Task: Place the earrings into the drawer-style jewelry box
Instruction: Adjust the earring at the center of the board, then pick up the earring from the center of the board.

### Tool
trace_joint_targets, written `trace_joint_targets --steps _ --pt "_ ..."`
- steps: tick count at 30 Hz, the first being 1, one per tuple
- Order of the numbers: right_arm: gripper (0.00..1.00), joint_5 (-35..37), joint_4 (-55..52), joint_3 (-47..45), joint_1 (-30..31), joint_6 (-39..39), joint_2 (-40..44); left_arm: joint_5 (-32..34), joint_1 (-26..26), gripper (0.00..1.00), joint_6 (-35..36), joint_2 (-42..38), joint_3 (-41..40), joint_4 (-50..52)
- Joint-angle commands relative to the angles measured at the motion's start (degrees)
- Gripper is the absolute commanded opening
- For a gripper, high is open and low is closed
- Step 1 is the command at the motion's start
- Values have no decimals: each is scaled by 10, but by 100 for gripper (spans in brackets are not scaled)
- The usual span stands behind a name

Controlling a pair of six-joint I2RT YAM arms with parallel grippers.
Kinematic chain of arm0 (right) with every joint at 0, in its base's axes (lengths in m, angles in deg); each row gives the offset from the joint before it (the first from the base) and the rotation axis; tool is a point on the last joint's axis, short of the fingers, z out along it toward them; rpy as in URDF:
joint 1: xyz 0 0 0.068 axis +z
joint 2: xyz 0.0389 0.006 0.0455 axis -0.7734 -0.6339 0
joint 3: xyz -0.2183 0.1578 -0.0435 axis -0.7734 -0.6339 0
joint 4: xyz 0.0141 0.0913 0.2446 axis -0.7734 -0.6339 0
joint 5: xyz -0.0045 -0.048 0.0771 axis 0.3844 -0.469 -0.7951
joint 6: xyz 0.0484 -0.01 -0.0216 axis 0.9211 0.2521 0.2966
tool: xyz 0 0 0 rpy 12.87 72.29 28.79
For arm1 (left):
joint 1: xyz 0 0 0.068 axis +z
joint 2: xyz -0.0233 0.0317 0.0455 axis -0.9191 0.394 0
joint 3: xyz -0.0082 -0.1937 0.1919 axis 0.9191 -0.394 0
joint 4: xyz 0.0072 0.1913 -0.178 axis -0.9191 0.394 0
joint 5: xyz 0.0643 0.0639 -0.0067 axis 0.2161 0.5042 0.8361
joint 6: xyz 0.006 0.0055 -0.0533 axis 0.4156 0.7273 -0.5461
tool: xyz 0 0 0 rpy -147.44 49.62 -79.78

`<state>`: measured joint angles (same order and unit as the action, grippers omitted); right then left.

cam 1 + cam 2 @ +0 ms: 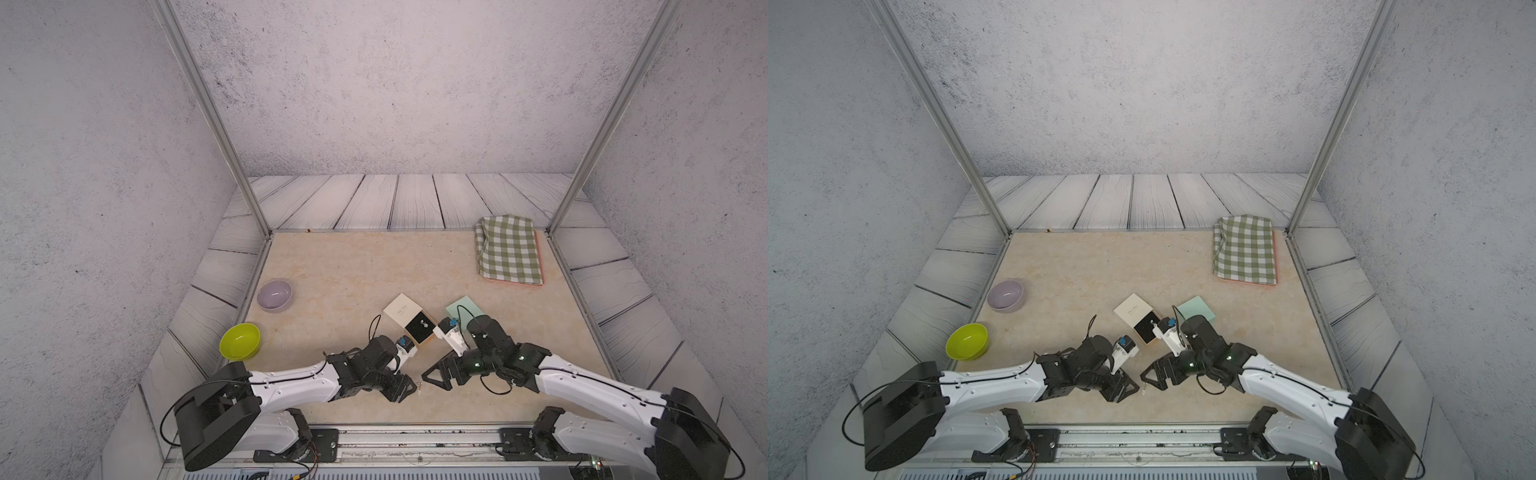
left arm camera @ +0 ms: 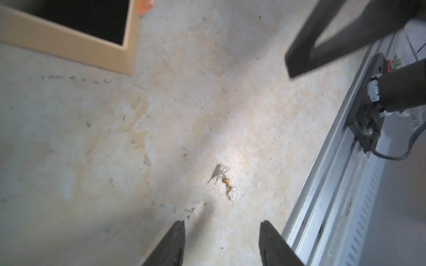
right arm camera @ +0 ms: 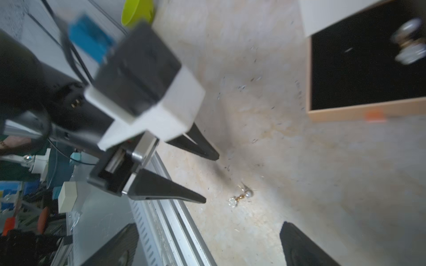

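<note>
The drawer-style jewelry box [image 1: 401, 309] [image 1: 1133, 309] lies near the table's middle, its tan tray [image 1: 428, 342] [image 2: 69, 46] [image 3: 345, 114] slid out toward the arms. One of the earrings [image 1: 423, 323] [image 3: 409, 46] rests on the tray's black lining. Another gold earring [image 1: 420, 388] [image 1: 1144, 390] [image 2: 227, 184] [image 3: 241, 198] lies on the table between the two grippers, untouched. My left gripper [image 1: 409, 392] [image 2: 222, 224] [image 3: 208, 178] is open just short of it, low over the table. My right gripper [image 1: 434, 380] [image 3: 207, 226] faces it from the other side, wide open and holding nothing.
A mint-green box [image 1: 463, 307] sits right of the tray, partly under the right wrist. A lilac bowl [image 1: 274, 295] and a lime bowl [image 1: 240, 340] stand at the left. A checked cloth [image 1: 509, 249] lies back right. The metal rail [image 2: 322, 207] runs close in front of the loose earring.
</note>
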<state>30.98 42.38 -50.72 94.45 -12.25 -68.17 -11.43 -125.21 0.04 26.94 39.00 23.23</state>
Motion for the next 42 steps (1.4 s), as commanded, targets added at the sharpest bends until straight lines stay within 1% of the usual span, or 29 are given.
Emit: trace_joint_targets --steps 1,5,8,12,15,20,27,36,38,42 --pt "99 22 -29 -24 -28 -6 35 49 -11 51 82 15 -14 -34" --pt "99 13 -27 -25 -40 -5 37 31 -11 45 134 31 -49 -122" --pt "99 -3 -28 -22 -48 -4 29 31 -11 43 166 51 -50 -141" --pt "99 -13 -30 -19 -55 -5 28 30 -18 40 179 84 -42 -157" --pt "99 -16 -30 -19 -62 -5 28 31 -31 34 186 108 -38 -166" --pt "99 -25 -27 -20 -71 -5 22 31 -43 24 187 138 -14 -132" --pt "99 -34 -20 -25 -80 -1 17 32 -46 10 177 134 -15 -121" --pt "99 -39 -15 -28 -86 2 20 41 -51 11 150 137 -11 -103" --pt "99 -40 -14 -30 -87 2 20 41 -51 9 152 139 -10 -101" --pt "99 -40 -16 -31 -90 3 20 37 -53 3 152 142 -9 -104"
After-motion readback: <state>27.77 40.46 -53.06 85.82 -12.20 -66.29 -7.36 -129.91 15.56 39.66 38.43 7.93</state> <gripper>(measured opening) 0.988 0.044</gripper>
